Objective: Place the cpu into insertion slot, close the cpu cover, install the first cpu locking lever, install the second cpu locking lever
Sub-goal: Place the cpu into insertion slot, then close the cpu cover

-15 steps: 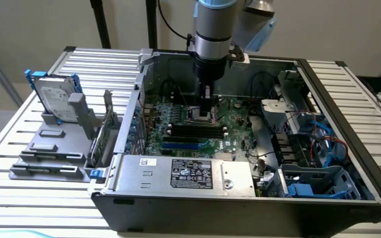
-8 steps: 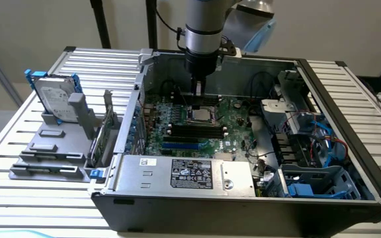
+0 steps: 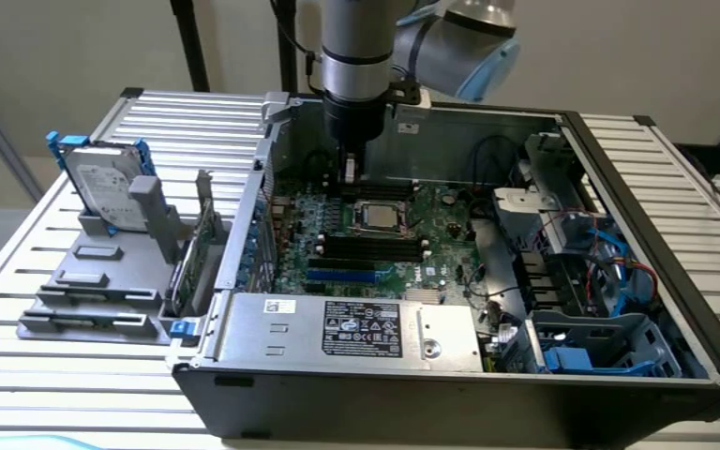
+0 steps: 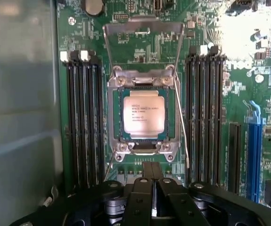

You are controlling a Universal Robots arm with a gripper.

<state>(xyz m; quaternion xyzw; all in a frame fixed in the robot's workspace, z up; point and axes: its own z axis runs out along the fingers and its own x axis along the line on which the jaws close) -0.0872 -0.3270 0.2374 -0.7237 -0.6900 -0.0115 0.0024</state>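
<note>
Wrist view: my black tool (image 4: pixel 152 181), shut empty, near silver-topped square cpu (image 4: pixel 144 117) seated in silver-rimmed dark insertion slot (image 4: pixel 115 117); thin silver cpu cover (image 4: pixel 142 28) raised.

Table (image 3: pixel 60 375): ribbed silver metal slats.
On it: open black computer case (image 3: pixel 460 410); grey holder rack (image 3: pixel 91 300), exterior view's left.

The cpu (image 4: pixel 144 114) has a smooth, satin silver-grey metal top with dark print. Around it are the bare, shiny metal rim of the insertion slot (image 4: pixel 113 123) and the thin, dull-grey sheet metal of the cpu cover (image 4: pixel 142 27). The circuit board (image 4: pixel 241 101) is glossy green laminate with black plastic memory slots (image 4: pixel 83 122); the gripper (image 4: pixel 153 172) looks matt black, and the table (image 3: pixel 48 394) is ribbed, pale brushed metal.
</note>
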